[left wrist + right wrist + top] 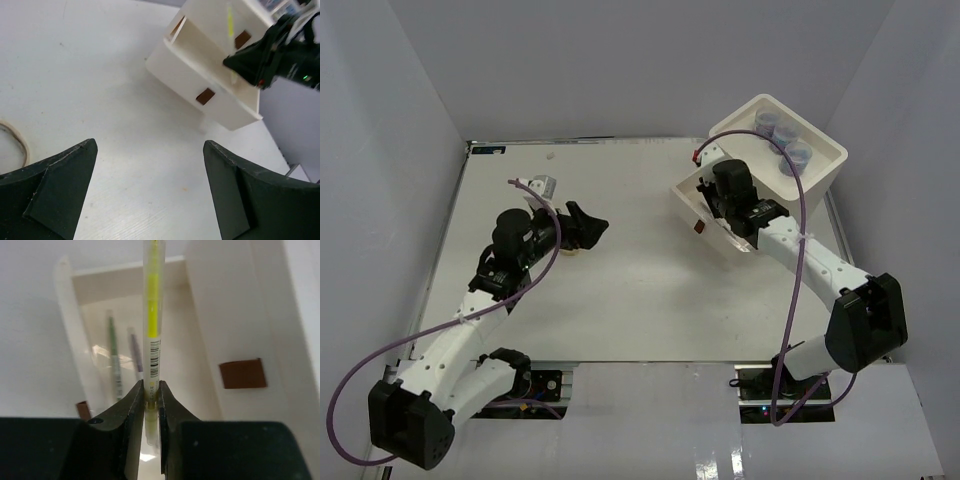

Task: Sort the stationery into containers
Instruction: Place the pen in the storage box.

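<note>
At the pulled-out drawer point(70, 320) of the white box point(820, 150), the yellow pen point(152, 315) is pinched in my right gripper point(151, 390). Its upper end runs out of the frame, and from above the arm covers it altogether. Two more pens point(115, 360) lie inside the drawer, too blurred for me to call more than greenish and purplish. The right jaws are clamped tight on the yellow pen's barrel, just below its barcode. Small blue-grey jars point(782, 135) sit in the box's top tray. Well apart, my left gripper point(150, 145) hangs over the table point(100, 75), jaws spread wide and holding nothing. A roll of tape point(20, 137) lies near its left finger, cut off by the frame edge.
</note>
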You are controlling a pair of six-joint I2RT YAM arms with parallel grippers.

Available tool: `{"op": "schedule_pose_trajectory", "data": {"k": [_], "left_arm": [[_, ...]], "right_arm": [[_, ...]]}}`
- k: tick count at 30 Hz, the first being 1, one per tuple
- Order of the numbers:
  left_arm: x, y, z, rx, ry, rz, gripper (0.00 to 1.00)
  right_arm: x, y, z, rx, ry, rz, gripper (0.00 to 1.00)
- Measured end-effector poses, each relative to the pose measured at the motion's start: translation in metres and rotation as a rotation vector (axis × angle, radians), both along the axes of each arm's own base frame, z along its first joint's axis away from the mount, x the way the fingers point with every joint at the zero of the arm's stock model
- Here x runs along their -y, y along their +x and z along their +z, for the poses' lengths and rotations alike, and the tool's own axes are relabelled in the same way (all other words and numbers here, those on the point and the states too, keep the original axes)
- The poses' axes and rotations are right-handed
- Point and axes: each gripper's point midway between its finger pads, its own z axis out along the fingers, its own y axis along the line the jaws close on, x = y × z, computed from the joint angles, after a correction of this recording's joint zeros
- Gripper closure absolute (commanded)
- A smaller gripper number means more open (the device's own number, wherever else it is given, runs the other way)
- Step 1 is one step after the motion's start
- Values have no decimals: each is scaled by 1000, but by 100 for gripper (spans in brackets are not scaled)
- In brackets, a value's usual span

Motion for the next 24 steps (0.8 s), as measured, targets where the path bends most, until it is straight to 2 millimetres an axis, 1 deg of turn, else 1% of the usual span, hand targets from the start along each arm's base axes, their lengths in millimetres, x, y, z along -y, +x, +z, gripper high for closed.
{"op": "schedule_pose_trajectory", "data": {"k": [1,3,4,5,7,9,10,11,14,16,17,19,20,22,24], "left_arm": [[1,2,-7,-14,19,-9,2],[5,6,-25,-62,56,-27,2],[7,9,-33,-88,69,-35,2],[9,11,-40,-112,81,-44,2],[14,17,-52,-151,99,-59,2],[21,22,-58,-172,112,-75,2],[26,25,-60,-180,118,-87,2],[34,27,-63,-188,126,-100,2],[59,35,-66,-188,142,-143,2],[77,42,-72,-188,154,-166,2],[85,44,-77,-192,161,-176,2],[101,52,-87,-195,181,-191,2],[110,56,-93,-198,194,-197,2],[126,63,-106,-203,221,-211,2],[141,70,-115,-202,245,-225,3]], "right_arm": [[12,4,1,7,-35,-13,89],[25,7,-1,7,-87,-11,78],[28,8,-2,4,-106,-6,71],[30,9,-4,1,-124,0,56],[32,9,-9,-15,-158,21,48],[33,6,-17,-39,-187,40,42],[33,4,-20,-53,-197,47,37],[33,3,-21,-62,-197,56,31],[28,-2,-15,-62,-171,88,29],[25,-5,2,-34,-131,95,24],[23,-5,16,-12,-102,97,23],[23,-2,50,54,-37,91,22],[25,0,68,90,-6,83,23],[35,7,97,153,46,46,25],[47,14,115,189,97,8,26]]}}
